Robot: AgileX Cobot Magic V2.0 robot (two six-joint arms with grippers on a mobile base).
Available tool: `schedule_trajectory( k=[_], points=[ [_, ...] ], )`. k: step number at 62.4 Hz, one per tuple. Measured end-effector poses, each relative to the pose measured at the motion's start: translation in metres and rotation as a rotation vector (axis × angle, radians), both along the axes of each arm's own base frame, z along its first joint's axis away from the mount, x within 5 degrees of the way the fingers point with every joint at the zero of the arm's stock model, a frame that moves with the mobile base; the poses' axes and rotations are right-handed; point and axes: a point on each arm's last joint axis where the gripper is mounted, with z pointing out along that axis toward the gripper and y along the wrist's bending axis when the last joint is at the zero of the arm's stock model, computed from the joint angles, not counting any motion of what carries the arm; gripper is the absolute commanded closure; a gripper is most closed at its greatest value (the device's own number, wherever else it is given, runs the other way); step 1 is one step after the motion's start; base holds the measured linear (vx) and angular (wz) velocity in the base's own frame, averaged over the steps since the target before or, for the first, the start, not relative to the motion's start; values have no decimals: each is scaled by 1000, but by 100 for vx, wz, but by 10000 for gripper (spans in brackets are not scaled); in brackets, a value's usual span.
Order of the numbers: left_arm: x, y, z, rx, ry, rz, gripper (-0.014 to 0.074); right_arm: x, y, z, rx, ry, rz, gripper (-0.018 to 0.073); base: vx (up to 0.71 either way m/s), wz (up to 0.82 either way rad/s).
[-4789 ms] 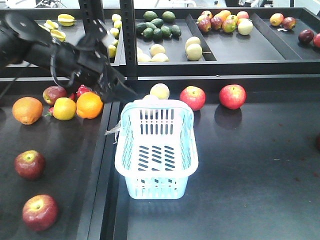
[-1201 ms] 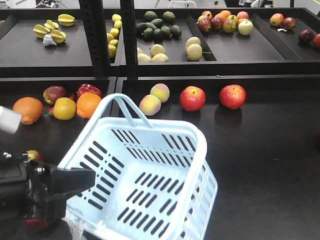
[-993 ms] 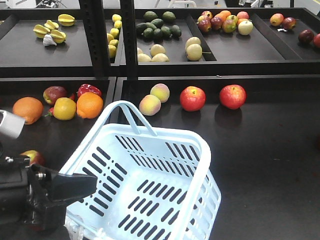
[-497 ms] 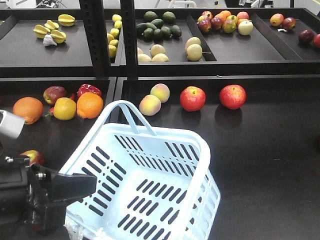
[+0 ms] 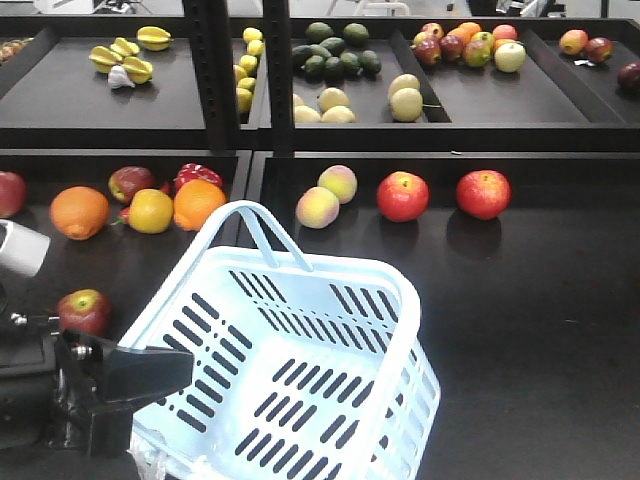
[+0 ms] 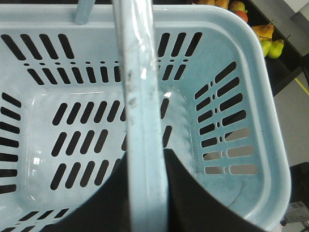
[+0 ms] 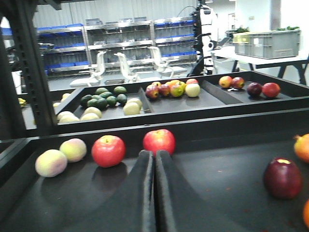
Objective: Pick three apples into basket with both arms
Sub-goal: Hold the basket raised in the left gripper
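Basket [image 5: 402, 296] empty, hanging by its handle [image 6: 140, 96] from left gripper [image 6: 145, 162]; right gripper [image 7: 154, 157] pinched shut, holding nothing; every apple [image 5: 83, 310] outstanding.

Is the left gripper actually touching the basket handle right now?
Touching. Left wrist view: the black fingers of the left gripper sit flush against both sides of the basket handle, with no gap visible.

The basket [image 5: 320, 262] is smooth, glossy plastic with a scuffed handle [image 6: 142, 121], the bench [image 5: 540, 330] is matt black and the apples [image 7: 281, 178] have shiny skins.
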Motion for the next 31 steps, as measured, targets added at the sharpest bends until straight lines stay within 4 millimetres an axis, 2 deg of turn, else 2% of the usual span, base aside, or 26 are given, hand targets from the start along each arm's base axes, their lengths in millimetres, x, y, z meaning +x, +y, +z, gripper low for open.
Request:
schedule_trajectory(
  k=[16,31],
  points=[
    [0,0,0,0,0,0,603,0,0,0,0,0,0,564,-7,27],
    [0,0,0,0,0,0,603,0,0,0,0,0,0,564,-11,42]
  ],
)
